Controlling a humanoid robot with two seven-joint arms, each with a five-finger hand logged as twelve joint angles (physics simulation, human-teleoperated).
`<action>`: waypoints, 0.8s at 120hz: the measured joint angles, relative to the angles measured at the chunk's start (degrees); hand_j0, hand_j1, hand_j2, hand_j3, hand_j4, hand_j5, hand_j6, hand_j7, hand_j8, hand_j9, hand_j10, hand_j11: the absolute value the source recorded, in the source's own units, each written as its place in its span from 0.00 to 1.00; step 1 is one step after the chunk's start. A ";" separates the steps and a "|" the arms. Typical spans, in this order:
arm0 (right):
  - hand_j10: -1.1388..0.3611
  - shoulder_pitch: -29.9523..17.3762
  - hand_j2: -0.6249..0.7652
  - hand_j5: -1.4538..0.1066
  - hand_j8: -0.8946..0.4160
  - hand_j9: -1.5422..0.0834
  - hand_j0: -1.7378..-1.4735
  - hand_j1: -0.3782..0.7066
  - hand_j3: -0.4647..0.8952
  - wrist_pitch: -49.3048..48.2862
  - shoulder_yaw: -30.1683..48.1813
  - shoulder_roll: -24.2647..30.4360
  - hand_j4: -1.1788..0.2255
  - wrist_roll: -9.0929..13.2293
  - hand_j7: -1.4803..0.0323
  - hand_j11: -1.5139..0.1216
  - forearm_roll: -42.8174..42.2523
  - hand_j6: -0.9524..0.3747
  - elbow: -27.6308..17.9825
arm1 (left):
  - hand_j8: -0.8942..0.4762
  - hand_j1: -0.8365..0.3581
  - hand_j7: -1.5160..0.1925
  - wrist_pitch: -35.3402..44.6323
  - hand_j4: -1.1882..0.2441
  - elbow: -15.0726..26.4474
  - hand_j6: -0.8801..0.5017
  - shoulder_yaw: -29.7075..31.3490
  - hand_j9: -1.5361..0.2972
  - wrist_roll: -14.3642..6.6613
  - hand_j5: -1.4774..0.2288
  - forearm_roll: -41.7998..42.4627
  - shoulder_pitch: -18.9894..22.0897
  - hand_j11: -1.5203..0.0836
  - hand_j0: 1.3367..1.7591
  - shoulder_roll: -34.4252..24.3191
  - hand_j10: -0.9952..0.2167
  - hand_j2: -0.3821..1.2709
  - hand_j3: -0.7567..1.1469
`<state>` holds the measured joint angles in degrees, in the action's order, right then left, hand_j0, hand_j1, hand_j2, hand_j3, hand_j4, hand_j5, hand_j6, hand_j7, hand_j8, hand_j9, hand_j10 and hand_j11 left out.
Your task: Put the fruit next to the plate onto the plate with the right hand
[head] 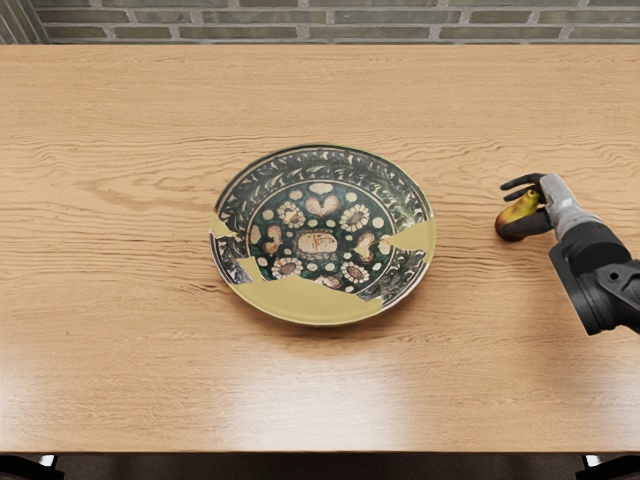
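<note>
A round ceramic plate [322, 236] with a dark floral pattern and some plain yellow patches lies in the centre of the frame on a light wooden table [120, 330]. At the right side of the frame, well apart from the plate's rim, there is a small yellow-brown fruit [517, 211]. The right hand [538, 206], with dark fingers and a grey wrist, comes in from the right edge and is wrapped around this fruit: one finger curves over its top and another one under it. The fruit is low, close to the table surface; I cannot tell if it touches the wood. A grey brick wall [330, 20] runs along the top edge.
</note>
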<state>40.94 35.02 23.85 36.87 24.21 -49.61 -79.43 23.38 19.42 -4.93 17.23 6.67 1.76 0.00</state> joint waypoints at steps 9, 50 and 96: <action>0.49 -0.01 0.51 0.48 0.37 0.51 0.31 0.59 0.34 0.00 0.00 -0.11 0.44 -0.01 0.50 0.48 0.03 0.30 -0.01 | 0.65 0.99 0.89 0.00 0.83 0.00 0.64 0.00 0.84 0.00 0.87 0.00 0.00 0.95 0.76 0.00 0.82 0.23 0.40; 0.48 -0.33 0.53 0.47 0.36 0.48 0.31 0.60 0.34 -0.02 0.06 -0.51 0.39 -0.01 0.46 0.44 -0.41 0.26 0.05 | 0.65 0.99 0.89 0.00 0.83 0.00 0.64 -0.01 0.84 0.00 0.87 -0.01 0.00 0.95 0.76 0.00 0.82 0.23 0.40; 0.51 0.49 0.70 0.35 0.40 0.38 0.32 0.64 0.34 -1.97 0.87 -0.02 0.34 0.04 0.38 0.35 0.86 0.21 0.07 | 0.65 0.99 0.89 0.00 0.83 0.00 0.64 0.00 0.84 0.00 0.87 0.00 0.00 0.95 0.76 0.00 0.82 0.23 0.40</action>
<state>41.43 33.05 24.73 36.84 24.24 -48.74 -79.36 23.38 19.42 -4.93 17.22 6.67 1.76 0.00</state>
